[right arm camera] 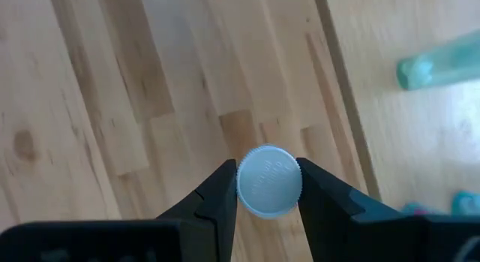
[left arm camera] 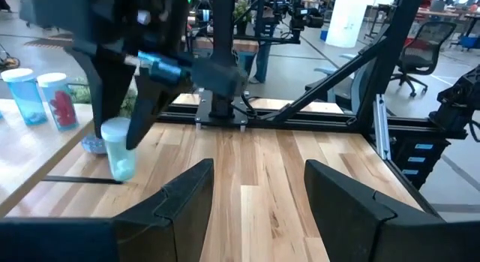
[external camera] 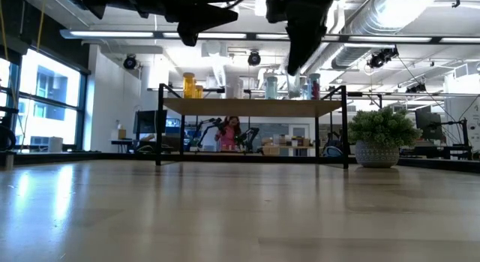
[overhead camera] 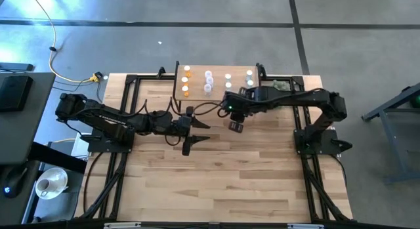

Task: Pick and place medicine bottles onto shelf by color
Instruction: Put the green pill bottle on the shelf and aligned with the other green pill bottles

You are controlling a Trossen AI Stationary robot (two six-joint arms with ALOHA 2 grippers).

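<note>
My right gripper hangs over the table just in front of the shelf, pointing steeply down and shut on a small pale blue-green medicine bottle with a white cap. Several medicine bottles stand upright on the shelf top: orange ones at its left, pale ones in the middle and bluish ones at its right. My left gripper waits open and nearly level above the table's middle, to the left of the right gripper, with nothing between its fingers. My right gripper pinches the bottle at its white cap between the two fingers, one on each side of the round cap. The fingers come from above, slanting down. The bottle hangs upright below the fingers, lifted clear of the table.
A potted green plant stands right of the shelf at the table's far side. The shelf rests on thin black legs. Black frames of the arm mounts line both sides. Bare wood lies toward the near edge.
</note>
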